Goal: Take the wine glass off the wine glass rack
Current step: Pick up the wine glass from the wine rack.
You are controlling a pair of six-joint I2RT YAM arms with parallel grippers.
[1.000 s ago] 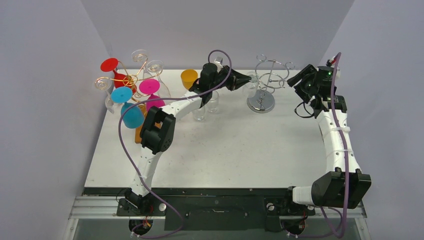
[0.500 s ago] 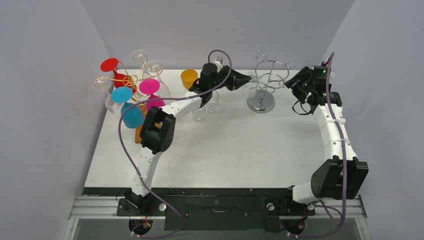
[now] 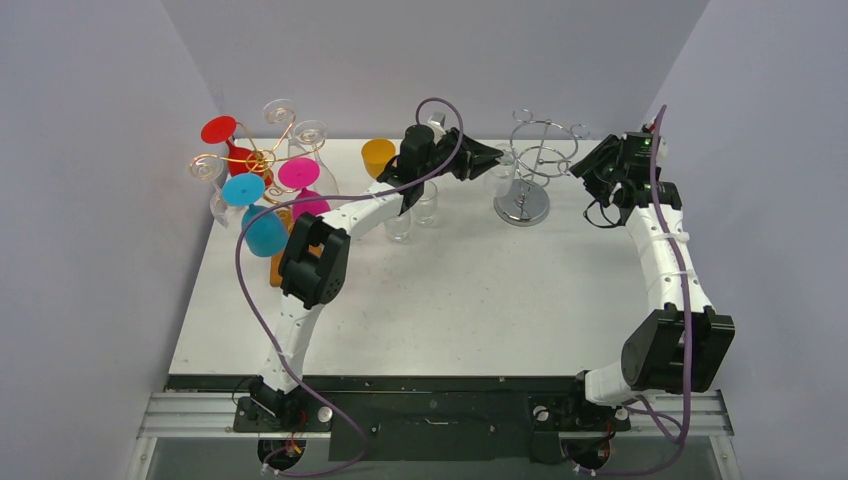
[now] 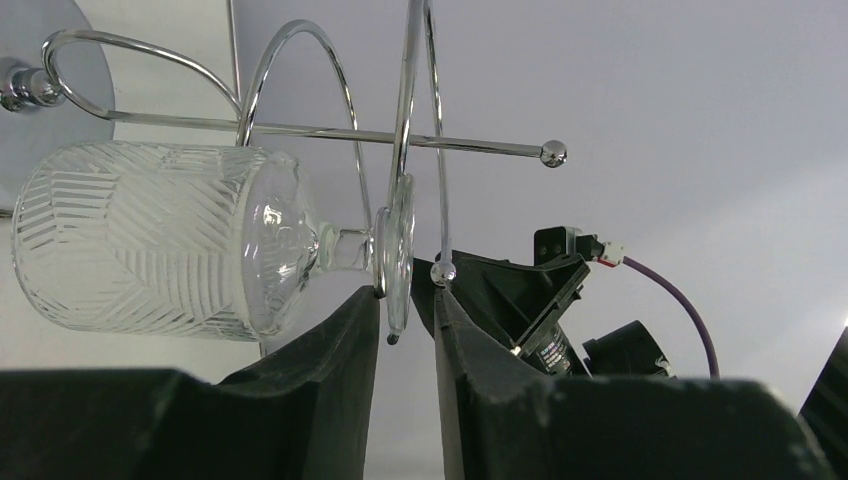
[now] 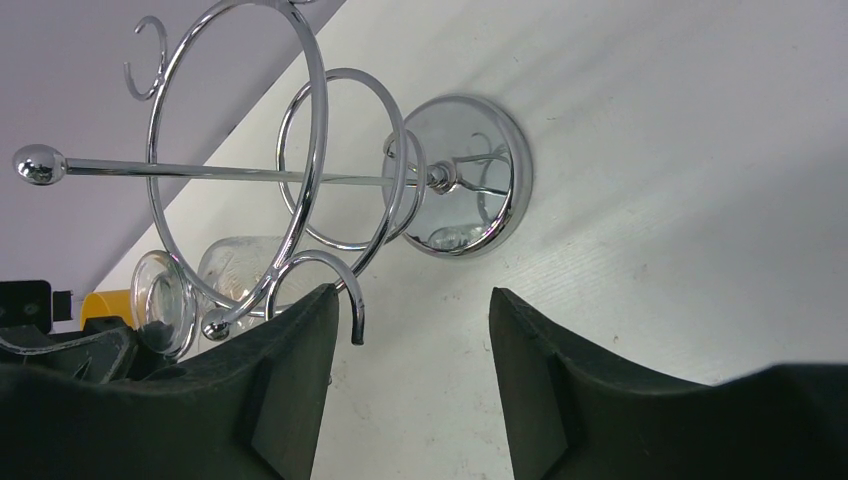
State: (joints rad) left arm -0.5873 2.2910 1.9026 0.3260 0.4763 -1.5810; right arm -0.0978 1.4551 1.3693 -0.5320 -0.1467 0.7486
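Table hard, so zero mercy for a drop. Chrome wine glass rack far right, looks light, likely to tip or skid if yanked sideways. Clear wine glass hanging bowl-down on its left side, foot hooked in it. Left tool slack around that foot, pinching nothing; could snag rack wire. Right tool gaping, empty, beside the rack.

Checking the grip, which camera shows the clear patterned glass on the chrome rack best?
Left wrist: the glass is large and sharp, foot between the left fingers. Right wrist glimpses it behind the rack; top shows it tiny.
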